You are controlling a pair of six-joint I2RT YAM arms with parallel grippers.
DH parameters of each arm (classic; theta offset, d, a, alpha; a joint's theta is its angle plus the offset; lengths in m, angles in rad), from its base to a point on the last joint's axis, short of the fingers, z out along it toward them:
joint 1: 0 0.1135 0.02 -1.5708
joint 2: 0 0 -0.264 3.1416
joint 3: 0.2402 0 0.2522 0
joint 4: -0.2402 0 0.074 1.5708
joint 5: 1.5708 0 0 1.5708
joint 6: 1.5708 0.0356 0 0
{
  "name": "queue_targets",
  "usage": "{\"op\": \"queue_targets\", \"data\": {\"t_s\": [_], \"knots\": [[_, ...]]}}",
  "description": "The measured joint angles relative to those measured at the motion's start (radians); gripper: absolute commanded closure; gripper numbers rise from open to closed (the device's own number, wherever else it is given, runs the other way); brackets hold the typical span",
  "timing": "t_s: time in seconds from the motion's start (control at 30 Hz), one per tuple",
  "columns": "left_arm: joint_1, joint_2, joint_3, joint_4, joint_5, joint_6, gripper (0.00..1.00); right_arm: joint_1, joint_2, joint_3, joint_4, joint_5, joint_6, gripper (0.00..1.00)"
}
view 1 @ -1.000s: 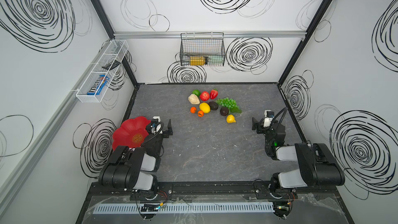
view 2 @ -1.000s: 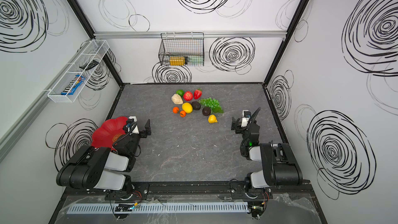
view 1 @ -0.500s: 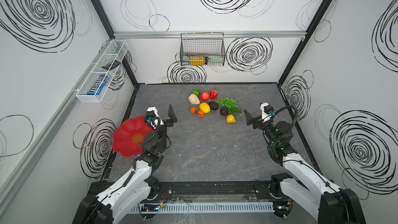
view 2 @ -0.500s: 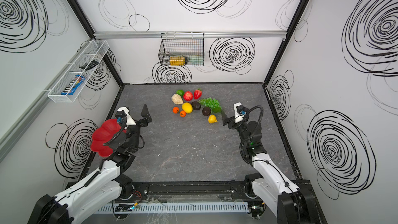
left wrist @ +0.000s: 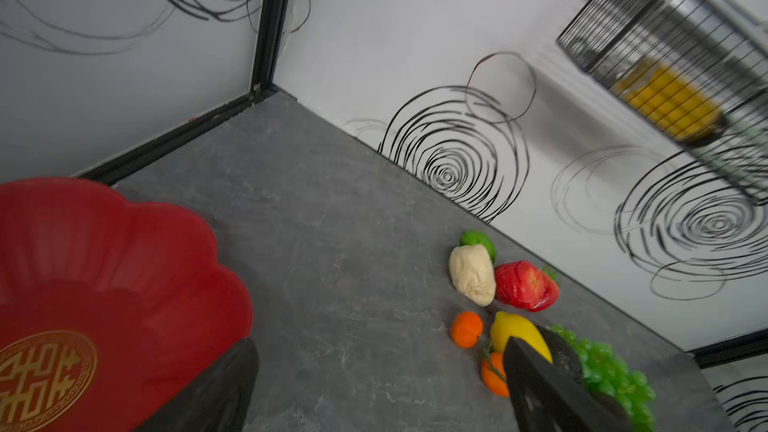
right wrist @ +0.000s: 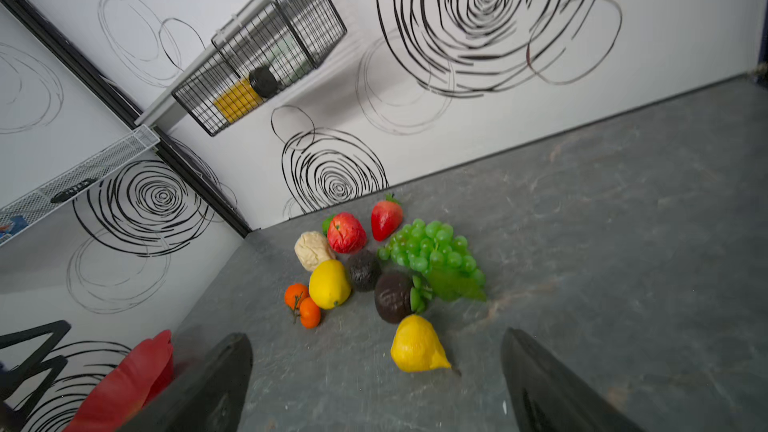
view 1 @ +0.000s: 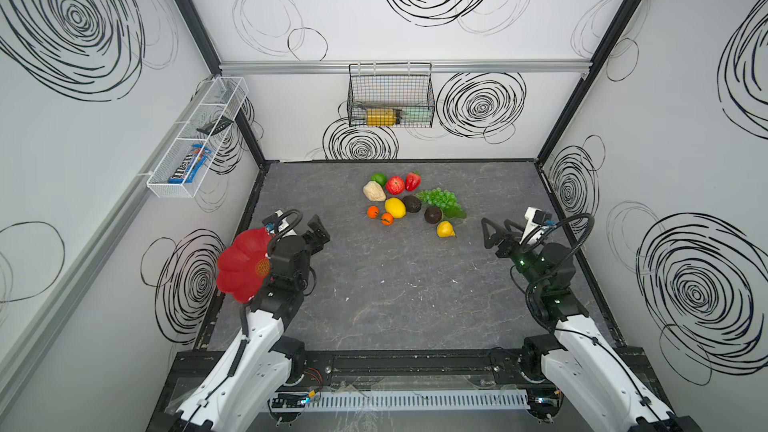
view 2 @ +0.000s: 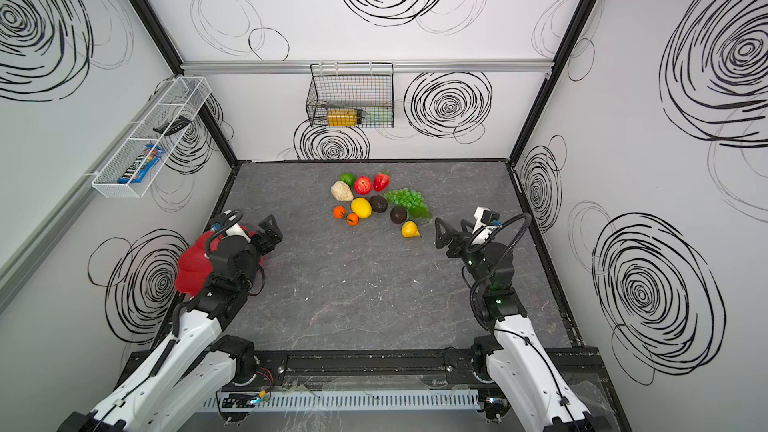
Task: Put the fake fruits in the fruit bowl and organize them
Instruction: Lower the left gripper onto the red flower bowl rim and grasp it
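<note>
The fake fruits lie in a loose cluster at the back middle of the table: lime (view 1: 378, 179), red apple (view 1: 395, 185), beige lumpy piece (view 1: 374, 191), lemon (view 1: 395, 207), two avocados (view 1: 433, 214), grape bunch (view 1: 440, 199), two tiny oranges (view 1: 372, 211) and a small yellow fruit (view 1: 445, 229). The red fruit bowl (view 1: 239, 265) sits at the left wall, partly hidden by my left arm. My left gripper (view 1: 319, 232) stands open and empty just right of the bowl (left wrist: 104, 268). My right gripper (view 1: 496, 228) is open and empty, right of the small yellow fruit (right wrist: 415, 347).
A black wire basket (view 1: 390, 95) with a yellow bottle hangs on the back wall. A white mesh tray (view 1: 195, 139) is fixed to the left wall. Walls close the table on three sides; bare grey table (view 1: 395, 284) lies between the arms.
Both arms have unfolded from a low, tucked pose and risen. The grippers have moved mostly upward; both stayed open. The fruits and bowl have not moved.
</note>
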Motion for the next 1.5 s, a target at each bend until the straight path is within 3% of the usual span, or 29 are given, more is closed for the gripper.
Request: {"op": "queue_targets", "data": {"t_s": [0.17,0.27,0.63,0.73,0.9,1.07,1.5], "knots": [[-0.042,0.258,0.181,-0.209,-0.174,-0.043,0.04,0.037,0.011,-0.001,-0.023,-0.002,0.014,0.03],[-0.033,0.4,0.232,-0.275,-0.225,-0.046,0.04,0.058,0.011,-0.001,-0.024,0.009,0.014,0.03],[0.09,0.658,0.288,-0.319,-0.194,0.014,0.01,0.087,0.005,0.0,-0.039,0.061,0.004,0.03],[0.104,0.721,0.31,-0.313,-0.16,0.031,0.09,0.087,0.005,0.0,-0.046,0.07,0.0,0.03],[0.141,0.749,0.313,-0.305,-0.103,0.053,0.31,0.087,0.005,0.0,-0.054,0.085,0.0,0.03],[0.159,0.758,0.317,-0.296,-0.074,0.065,0.43,0.087,0.005,0.0,-0.064,0.091,-0.002,0.03],[0.117,0.793,0.322,-0.301,-0.079,0.072,0.59,0.087,0.006,0.0,-0.066,0.09,-0.003,0.03]]}}
